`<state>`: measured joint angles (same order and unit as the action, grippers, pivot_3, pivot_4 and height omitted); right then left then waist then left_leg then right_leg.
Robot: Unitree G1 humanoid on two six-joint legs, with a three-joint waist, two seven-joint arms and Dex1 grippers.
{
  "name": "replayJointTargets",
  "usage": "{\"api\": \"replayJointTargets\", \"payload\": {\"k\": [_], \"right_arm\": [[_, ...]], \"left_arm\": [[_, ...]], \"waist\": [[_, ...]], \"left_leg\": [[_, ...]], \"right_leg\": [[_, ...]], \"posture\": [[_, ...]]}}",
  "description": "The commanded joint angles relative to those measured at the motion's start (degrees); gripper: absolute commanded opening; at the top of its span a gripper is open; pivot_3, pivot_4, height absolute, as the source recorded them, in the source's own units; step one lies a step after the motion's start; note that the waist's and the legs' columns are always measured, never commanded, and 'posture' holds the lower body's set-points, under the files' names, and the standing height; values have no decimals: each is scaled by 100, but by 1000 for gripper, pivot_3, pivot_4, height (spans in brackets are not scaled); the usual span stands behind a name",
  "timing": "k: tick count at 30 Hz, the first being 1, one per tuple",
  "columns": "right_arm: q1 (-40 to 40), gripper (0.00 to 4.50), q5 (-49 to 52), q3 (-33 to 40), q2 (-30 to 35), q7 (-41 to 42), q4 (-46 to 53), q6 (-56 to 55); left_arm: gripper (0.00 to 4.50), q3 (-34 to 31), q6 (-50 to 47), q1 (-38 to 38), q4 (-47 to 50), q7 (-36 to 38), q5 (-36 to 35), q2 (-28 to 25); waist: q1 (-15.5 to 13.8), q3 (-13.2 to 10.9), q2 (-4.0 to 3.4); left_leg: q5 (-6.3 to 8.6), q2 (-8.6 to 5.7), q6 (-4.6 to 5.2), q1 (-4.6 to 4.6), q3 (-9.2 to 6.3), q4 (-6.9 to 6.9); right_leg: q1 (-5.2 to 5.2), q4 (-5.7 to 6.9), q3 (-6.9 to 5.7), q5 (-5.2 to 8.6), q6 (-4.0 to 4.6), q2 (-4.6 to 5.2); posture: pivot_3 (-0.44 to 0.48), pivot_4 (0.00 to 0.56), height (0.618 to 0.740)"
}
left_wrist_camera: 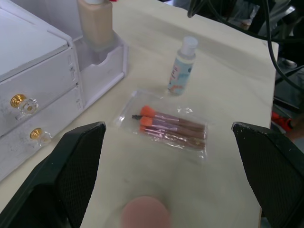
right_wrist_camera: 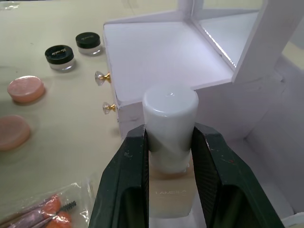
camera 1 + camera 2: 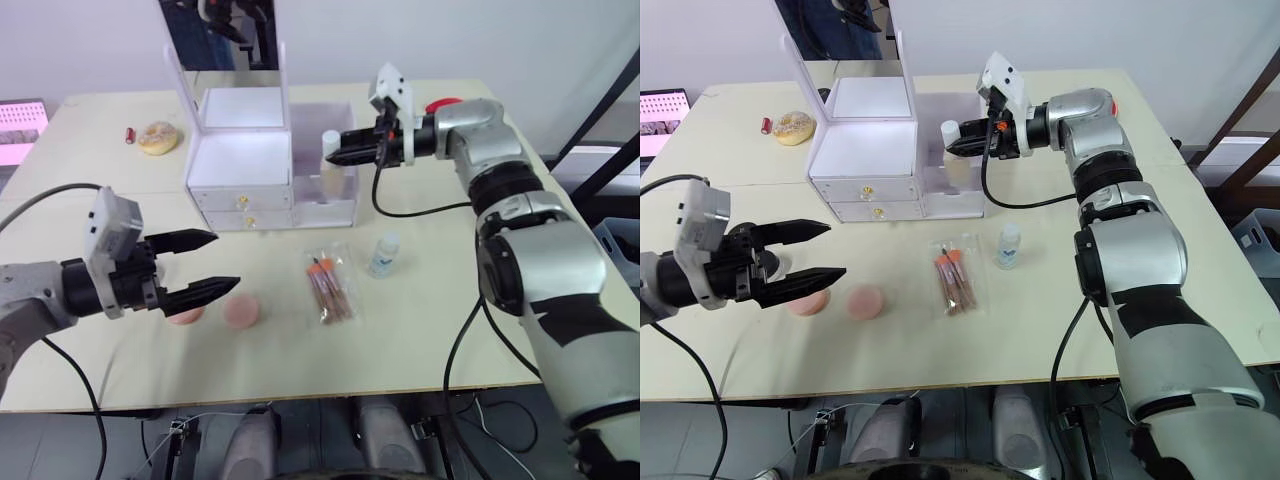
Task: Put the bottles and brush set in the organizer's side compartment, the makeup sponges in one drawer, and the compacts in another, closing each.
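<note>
The white organizer [image 3: 245,160] stands at the table's middle, mirror lid up and both gold-knobbed drawers [image 3: 243,210] closed. My right gripper [image 3: 335,155] is shut on the white cap of a beige bottle [image 2: 170,118] that is being lowered upright into the white side compartment [image 3: 345,205]. A small clear bottle [image 3: 384,254] and the bagged brush set [image 3: 328,287] lie in front of the organizer. Two pink round sponges [image 3: 243,312] rest near the front left. My left gripper [image 3: 227,260] hovers open just above them. Two black-lidded compacts [image 2: 60,56] sit to the left of the organizer.
A yellow ring-shaped item [image 3: 158,137] and a small red tube [image 3: 130,133] lie at the back left. A pink-lit screen [image 3: 22,130] sits past the table's left edge. A red object [image 3: 443,103] lies behind my right arm.
</note>
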<state>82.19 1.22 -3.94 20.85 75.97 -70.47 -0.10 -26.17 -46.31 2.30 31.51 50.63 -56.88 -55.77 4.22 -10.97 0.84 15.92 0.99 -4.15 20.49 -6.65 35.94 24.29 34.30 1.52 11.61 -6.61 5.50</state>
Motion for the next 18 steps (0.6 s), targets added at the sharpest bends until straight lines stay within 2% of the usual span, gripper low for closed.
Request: {"api": "replayJointTargets", "payload": {"k": [1,18], "right_arm": [[91,750,27,138,-59,-88,48,-273],[-248,750,-438,26,-169,-591,-277,-404]], "left_arm": [[4500,-255,-33,-6,87,-2,-112,-98],[4500,-489,-90,-188,138,13,-200,-191]], "waist": [[1,0,0],[-1,0,0]], "left_leg": [[0,0,0,-1,0,0],[0,0,0,0,0,0]], "right_leg": [[0,1,0,0,0,0],[0,1,0,1,2,0]], "posture": [[0,150,739],[0,150,739]]}}
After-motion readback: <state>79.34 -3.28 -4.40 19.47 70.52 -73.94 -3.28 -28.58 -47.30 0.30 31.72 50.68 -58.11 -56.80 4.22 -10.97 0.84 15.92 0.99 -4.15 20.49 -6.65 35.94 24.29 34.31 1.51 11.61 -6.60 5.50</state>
